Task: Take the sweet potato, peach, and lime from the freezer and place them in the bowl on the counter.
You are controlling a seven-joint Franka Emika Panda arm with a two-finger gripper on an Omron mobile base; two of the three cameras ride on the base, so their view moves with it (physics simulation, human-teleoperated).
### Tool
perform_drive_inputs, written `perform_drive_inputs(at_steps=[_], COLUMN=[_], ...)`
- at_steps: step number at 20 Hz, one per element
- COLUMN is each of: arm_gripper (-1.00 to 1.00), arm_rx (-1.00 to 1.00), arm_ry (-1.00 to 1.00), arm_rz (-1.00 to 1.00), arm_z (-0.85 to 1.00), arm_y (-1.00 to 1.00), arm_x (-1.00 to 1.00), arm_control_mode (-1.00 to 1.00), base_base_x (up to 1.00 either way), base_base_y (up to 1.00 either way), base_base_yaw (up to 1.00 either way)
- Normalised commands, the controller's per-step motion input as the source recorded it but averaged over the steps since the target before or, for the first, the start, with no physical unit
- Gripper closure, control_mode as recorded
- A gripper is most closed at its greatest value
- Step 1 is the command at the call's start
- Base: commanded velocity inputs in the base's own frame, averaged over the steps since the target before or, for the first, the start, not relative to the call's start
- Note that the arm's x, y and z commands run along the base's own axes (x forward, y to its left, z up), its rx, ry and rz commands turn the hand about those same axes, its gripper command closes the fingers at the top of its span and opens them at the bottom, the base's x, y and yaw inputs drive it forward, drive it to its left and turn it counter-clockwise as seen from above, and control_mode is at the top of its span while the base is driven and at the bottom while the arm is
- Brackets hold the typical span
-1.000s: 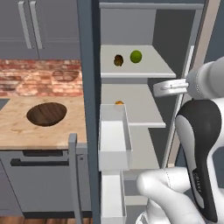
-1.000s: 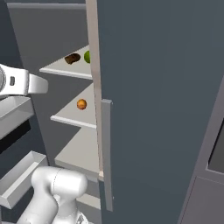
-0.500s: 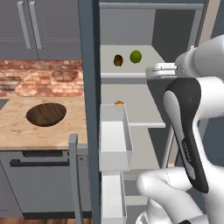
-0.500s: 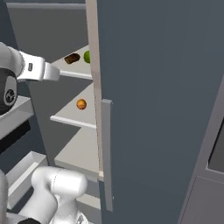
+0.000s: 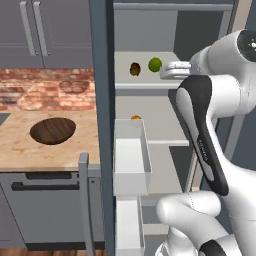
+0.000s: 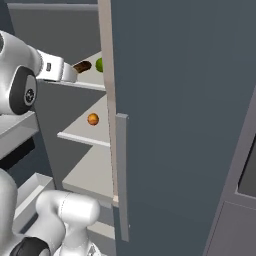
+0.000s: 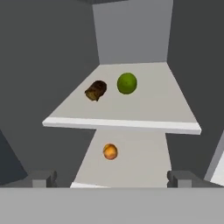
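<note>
The freezer [image 5: 102,90] stands open. On its upper shelf lie the sweet potato [image 7: 96,90], a dark brown lump, and the green lime [image 7: 127,83] just right of it. One shelf lower rests the orange peach [image 7: 110,151]. My gripper [image 7: 113,179] is open with nothing between its fingers, held in front of the upper shelf's edge and short of the fruit. From the left base view the gripper [image 5: 163,71] hovers just right of the lime [image 5: 155,64] and the sweet potato [image 5: 134,69]. The wooden bowl [image 5: 52,130] sits on the counter [image 5: 20,147].
A white door bin [image 5: 131,157] juts out below the shelves and partly hides the peach [image 5: 136,118]. The freezer door [image 6: 185,110] with its long grey handle [image 6: 122,175] stands close on the right. Grey wall cabinets [image 5: 45,30] hang above the brick backsplash.
My arm has swung up and the hand has travelled from slightly lower and further out to the upper shelf's front edge, closer to the lime. The fruits have not moved.
</note>
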Motion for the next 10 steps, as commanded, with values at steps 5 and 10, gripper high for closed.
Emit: perform_drive_inputs(at_steps=[5, 10], arm_gripper=[-1.0, -1.0], arm_rx=[0.0, -0.01], arm_ry=[0.0, 0.0], arm_rz=[-0.07, -0.11], arm_z=[0.0, 0.0], arm_y=[0.0, -0.02], arm_x=[0.41, 0.35], arm_control_mode=[-1.0, -1.0], base_base_x=[0.0, 0.0], base_base_y=[0.0, 0.0], base_base_yaw=[0.0, 0.0])
